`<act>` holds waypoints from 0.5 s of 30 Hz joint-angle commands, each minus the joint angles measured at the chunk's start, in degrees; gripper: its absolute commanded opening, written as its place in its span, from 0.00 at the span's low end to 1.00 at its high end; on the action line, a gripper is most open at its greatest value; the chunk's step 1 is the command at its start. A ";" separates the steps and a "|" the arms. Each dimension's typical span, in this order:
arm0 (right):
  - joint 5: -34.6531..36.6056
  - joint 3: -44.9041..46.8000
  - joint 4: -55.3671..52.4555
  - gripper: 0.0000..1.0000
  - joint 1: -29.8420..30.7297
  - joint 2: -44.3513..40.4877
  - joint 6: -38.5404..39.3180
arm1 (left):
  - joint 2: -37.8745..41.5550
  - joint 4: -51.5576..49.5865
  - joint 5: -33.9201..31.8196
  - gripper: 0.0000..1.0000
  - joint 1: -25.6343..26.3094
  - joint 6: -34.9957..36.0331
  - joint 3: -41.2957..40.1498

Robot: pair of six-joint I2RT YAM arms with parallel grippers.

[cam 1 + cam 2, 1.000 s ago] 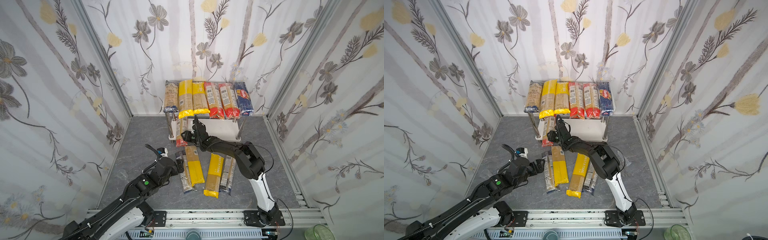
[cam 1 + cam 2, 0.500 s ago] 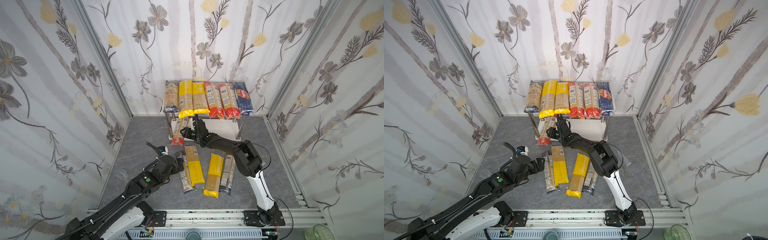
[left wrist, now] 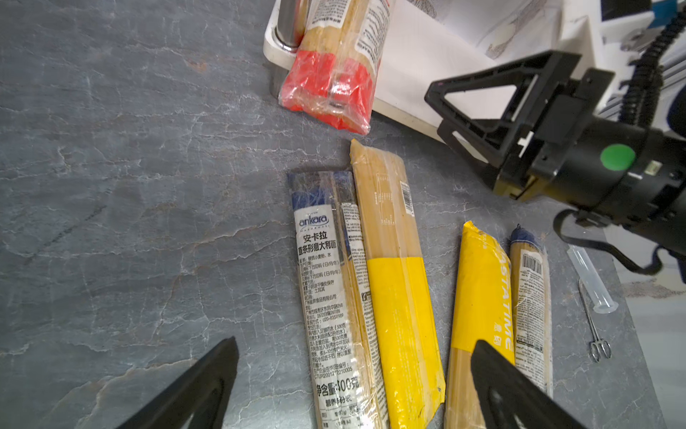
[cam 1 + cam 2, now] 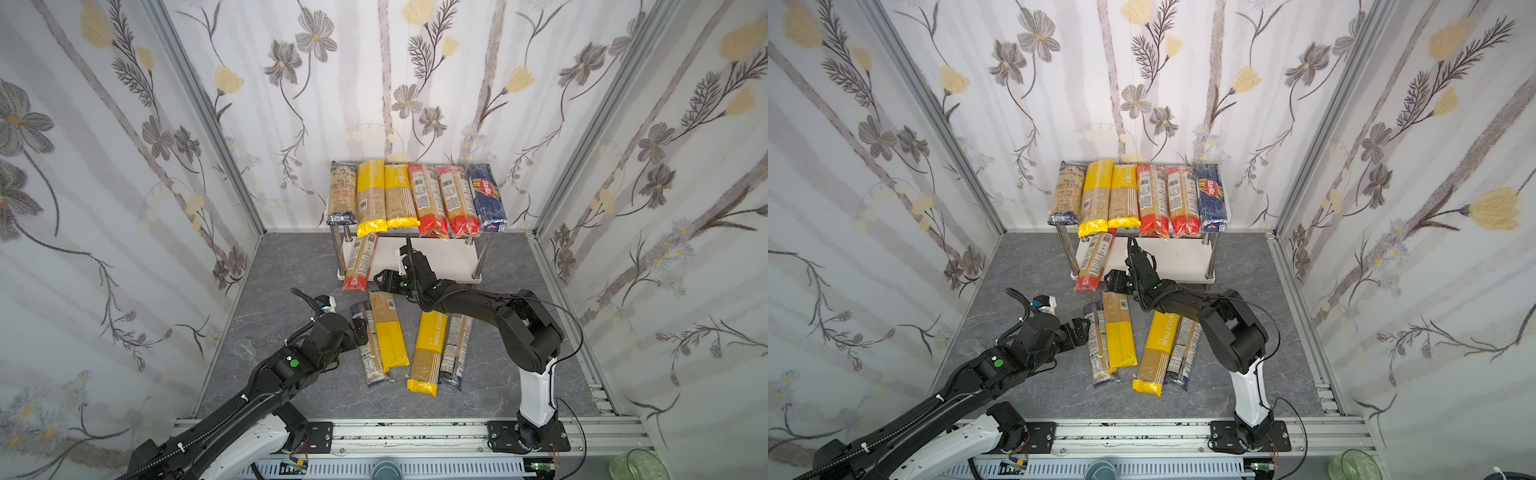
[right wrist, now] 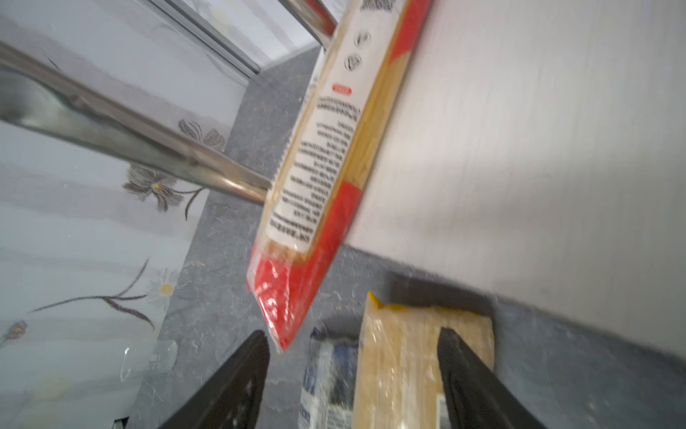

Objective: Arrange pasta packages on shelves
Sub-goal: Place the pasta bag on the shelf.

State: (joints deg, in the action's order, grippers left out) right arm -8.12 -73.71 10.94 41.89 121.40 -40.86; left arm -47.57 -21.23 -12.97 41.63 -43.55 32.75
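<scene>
Six packs (image 4: 399, 195) side by side on top board of shelves (image 4: 440, 259). One pack (image 4: 360, 262) on lower board, left end, overhanging front edge. Four packs (image 4: 428, 345) on table (image 4: 286, 266) before shelves.

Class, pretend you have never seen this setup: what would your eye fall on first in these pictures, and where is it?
First, the bright row of six packs side by side on top of the shelves at the back. Next, a red-ended pack slants off the lower board's left end, with the open right gripper beside it. Loose packs lie on the grey floor in front.
</scene>
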 commanded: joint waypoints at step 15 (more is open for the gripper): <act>9.30 25.08 0.62 0.84 13.67 -13.57 -0.42 | 2.41 0.58 -5.70 1.00 13.69 -11.44 -7.34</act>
State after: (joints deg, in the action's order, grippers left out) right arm -1.23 -49.56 10.92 54.63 108.60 -40.18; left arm -45.56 -21.19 -15.73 53.43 -51.00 26.46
